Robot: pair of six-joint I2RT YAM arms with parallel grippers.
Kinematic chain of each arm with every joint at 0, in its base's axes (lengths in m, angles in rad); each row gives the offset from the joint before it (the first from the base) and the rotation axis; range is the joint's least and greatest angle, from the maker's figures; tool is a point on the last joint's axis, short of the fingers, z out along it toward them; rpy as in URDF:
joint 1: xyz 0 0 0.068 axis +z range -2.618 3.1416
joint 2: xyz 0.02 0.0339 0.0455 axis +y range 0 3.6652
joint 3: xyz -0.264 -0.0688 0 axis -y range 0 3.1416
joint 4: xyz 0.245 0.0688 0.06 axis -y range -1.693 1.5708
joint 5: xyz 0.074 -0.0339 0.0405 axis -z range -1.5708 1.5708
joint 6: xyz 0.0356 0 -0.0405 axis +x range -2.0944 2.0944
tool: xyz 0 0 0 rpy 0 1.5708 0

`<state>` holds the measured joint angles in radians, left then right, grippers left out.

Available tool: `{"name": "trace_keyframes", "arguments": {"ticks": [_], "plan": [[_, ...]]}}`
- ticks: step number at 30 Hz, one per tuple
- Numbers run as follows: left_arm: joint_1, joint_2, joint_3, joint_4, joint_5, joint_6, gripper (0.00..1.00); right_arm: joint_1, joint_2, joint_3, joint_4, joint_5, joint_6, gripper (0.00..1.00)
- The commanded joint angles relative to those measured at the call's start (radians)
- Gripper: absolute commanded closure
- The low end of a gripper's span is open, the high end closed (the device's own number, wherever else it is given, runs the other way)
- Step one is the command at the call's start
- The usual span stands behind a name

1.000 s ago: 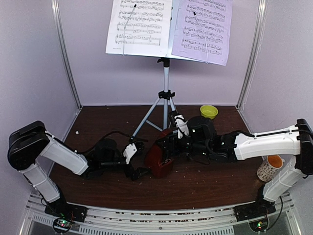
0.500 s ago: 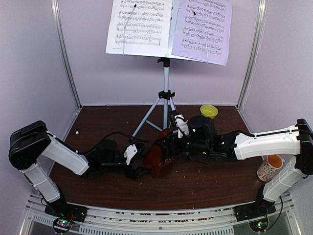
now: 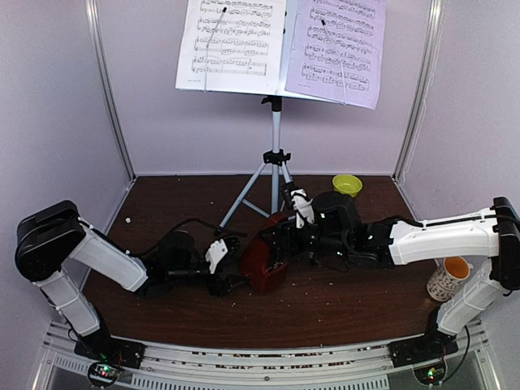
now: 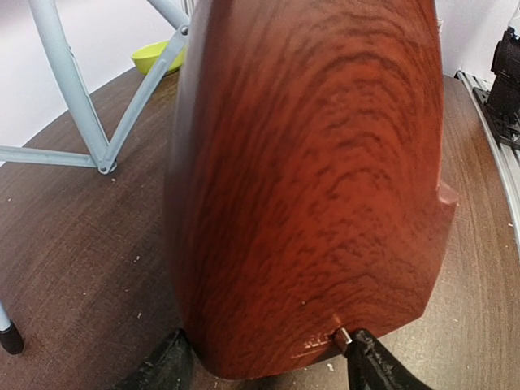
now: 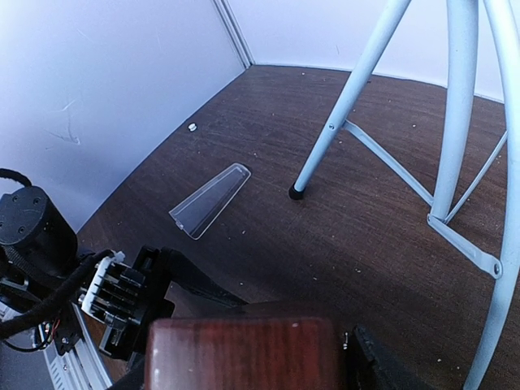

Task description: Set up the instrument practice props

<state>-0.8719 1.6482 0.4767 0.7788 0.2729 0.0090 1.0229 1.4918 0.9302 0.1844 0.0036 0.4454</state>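
Observation:
The white music stand (image 3: 276,142) stands on its tripod at the back, with the white sheet (image 3: 231,41) and the lavender sheet (image 3: 337,49) on it. The dark-red metronome (image 3: 262,258) is tilted at mid-table between both grippers. My left gripper (image 3: 227,272) is closed on its wide base; in the left wrist view the metronome (image 4: 309,179) fills the frame with a finger at each lower corner. My right gripper (image 3: 286,240) is closed on its narrow top (image 5: 244,349). The clear cover (image 5: 210,201) lies loose on the table, off the metronome.
A small green bowl (image 3: 347,184) sits at the back right by the tripod. A patterned cup (image 3: 448,278) stands at the right beside my right arm. Tripod legs (image 5: 349,97) spread right behind the metronome. Walls close in on the left, back and right.
Almost nothing. My left arm has eased slightly toward the metronome; both grippers stay on it.

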Motion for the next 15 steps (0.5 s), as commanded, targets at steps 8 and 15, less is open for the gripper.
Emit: {"name": "trace_keyframes", "arguments": {"ticks": [8,15], "plan": [[-0.004,0.021,-0.012,0.079,0.026,0.000,0.40,-0.001,-0.033,0.016,0.109,-0.007,0.005,0.78],[-0.004,0.002,-0.046,0.132,-0.020,-0.019,0.19,0.001,-0.029,0.020,0.095,0.028,0.007,0.78]]}}
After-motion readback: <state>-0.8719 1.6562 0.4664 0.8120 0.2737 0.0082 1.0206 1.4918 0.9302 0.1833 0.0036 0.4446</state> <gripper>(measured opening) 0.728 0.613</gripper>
